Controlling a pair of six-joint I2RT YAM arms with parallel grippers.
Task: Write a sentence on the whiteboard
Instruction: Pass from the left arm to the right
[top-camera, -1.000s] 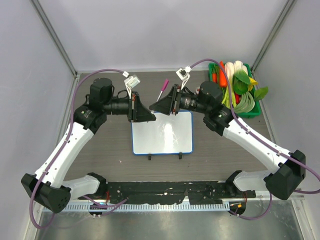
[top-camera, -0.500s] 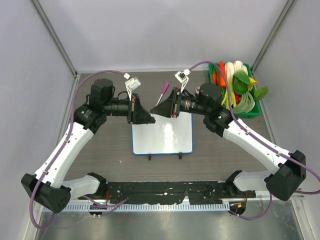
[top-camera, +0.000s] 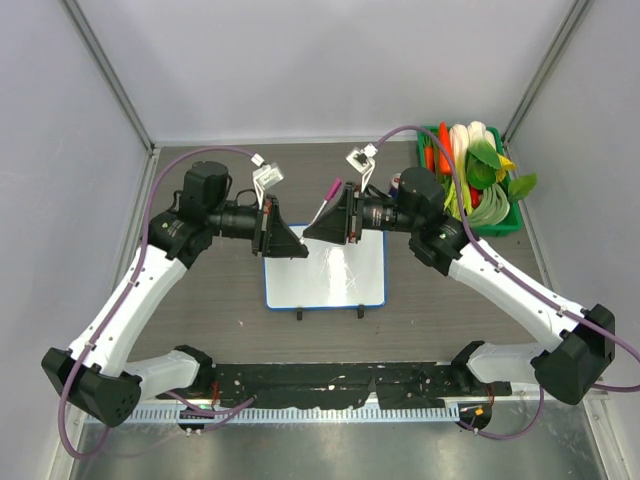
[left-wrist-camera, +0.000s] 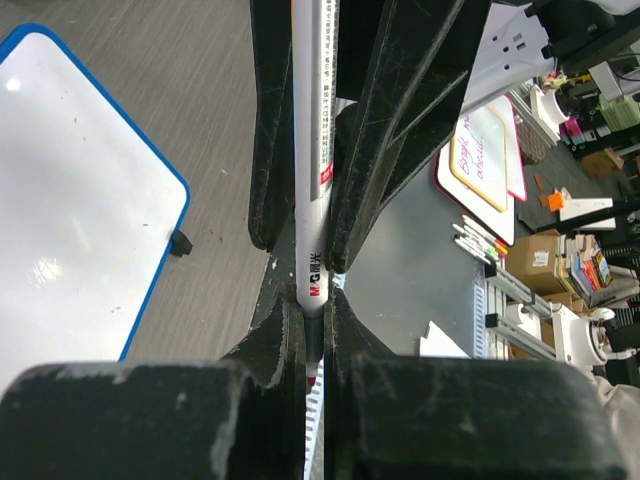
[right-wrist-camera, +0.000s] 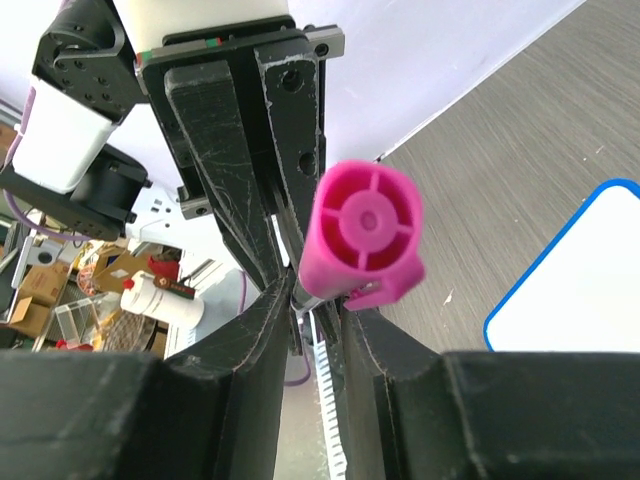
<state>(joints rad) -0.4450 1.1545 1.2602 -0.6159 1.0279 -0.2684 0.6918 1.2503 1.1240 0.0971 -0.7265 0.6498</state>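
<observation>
The whiteboard (top-camera: 325, 275) lies flat mid-table, blue-rimmed, with two black clips on its near edge. It is blank and no sentence shows on it. It also shows in the left wrist view (left-wrist-camera: 70, 190) and the right wrist view (right-wrist-camera: 590, 290). My left gripper (top-camera: 297, 248) and right gripper (top-camera: 309, 234) meet tip to tip above the board's far left corner. A white marker (left-wrist-camera: 312, 150) runs between them. Its bare red tip sits in my left gripper (left-wrist-camera: 312, 265). Its pink end (right-wrist-camera: 362, 232) sticks out of my right gripper (right-wrist-camera: 320, 297). The left is shut on it, the right part open around it.
A green basket (top-camera: 500, 228) of vegetables stands at the far right corner. Grey walls close in the far side and both sides of the table. Another board with handwriting (left-wrist-camera: 485, 150) lies outside the cell in the left wrist view.
The two grippers have shifted together slightly toward the near side over the board's far edge. The marker's pink end has shifted slightly toward the near side.
</observation>
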